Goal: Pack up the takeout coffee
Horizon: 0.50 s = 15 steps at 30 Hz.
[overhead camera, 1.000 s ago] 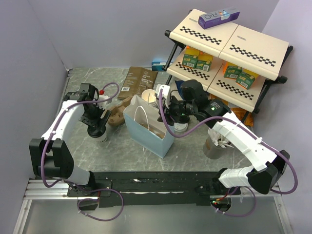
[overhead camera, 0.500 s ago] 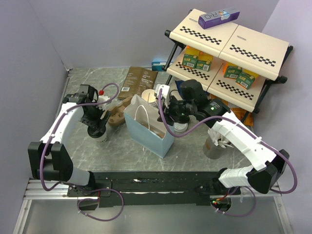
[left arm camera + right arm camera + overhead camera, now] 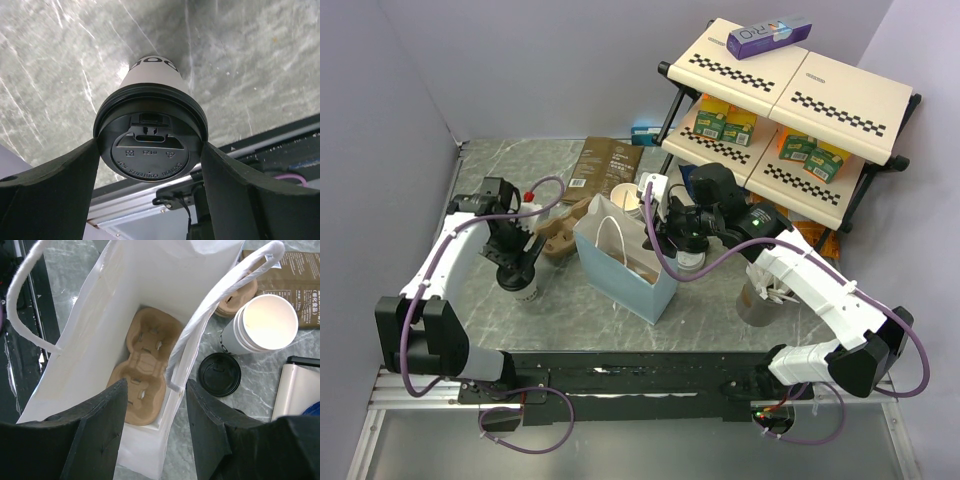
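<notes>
Item 1: my left claw (image 3: 150, 150) grips the lidded coffee cup (image 3: 152, 80), left of the paper bag (image 3: 150, 275). Item 2: my right claw (image 3: 156, 390) hangs open over the bag, cup carrier (image 3: 145, 365) inside.

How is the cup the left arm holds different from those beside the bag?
The held cup wears a black lid; the stacked cups are open, a loose lid beside them. The held cup is alone in the left tool; the stacked cups stand free. Both are white.
</notes>
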Available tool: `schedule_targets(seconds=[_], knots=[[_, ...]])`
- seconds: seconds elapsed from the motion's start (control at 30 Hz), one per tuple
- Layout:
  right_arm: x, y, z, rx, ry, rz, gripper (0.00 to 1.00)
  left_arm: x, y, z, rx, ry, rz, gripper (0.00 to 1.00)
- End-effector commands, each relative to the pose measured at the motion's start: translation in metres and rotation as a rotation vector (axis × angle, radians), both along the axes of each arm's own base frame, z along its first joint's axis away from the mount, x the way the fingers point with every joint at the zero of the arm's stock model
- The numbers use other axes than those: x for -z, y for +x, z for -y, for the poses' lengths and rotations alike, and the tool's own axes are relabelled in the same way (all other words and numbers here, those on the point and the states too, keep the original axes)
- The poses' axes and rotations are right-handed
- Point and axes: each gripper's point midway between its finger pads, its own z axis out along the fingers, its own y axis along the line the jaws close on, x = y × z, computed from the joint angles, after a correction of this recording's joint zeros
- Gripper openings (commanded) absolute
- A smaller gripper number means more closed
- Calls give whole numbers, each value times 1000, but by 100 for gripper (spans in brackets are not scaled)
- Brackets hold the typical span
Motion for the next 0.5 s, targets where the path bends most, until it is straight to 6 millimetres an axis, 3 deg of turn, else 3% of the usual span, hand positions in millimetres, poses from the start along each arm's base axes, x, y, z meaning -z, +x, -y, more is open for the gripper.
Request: schedule_targets(seconds=[0.0, 0.07, 0.27, 0.47], knots=[[-22, 5, -6, -9, 47, 41, 57, -6, -15, 4, 24, -27, -16, 10], [-24, 5, -6, -11, 50, 41, 57, -7, -15, 6, 17, -37, -16, 1], [-25, 6, -4, -2, 46, 47, 57, -30, -8, 11, 13, -66, 50, 1], [-23, 9, -4, 11, 40, 43, 44, -89, 13, 22, 29, -136, 250, 1]])
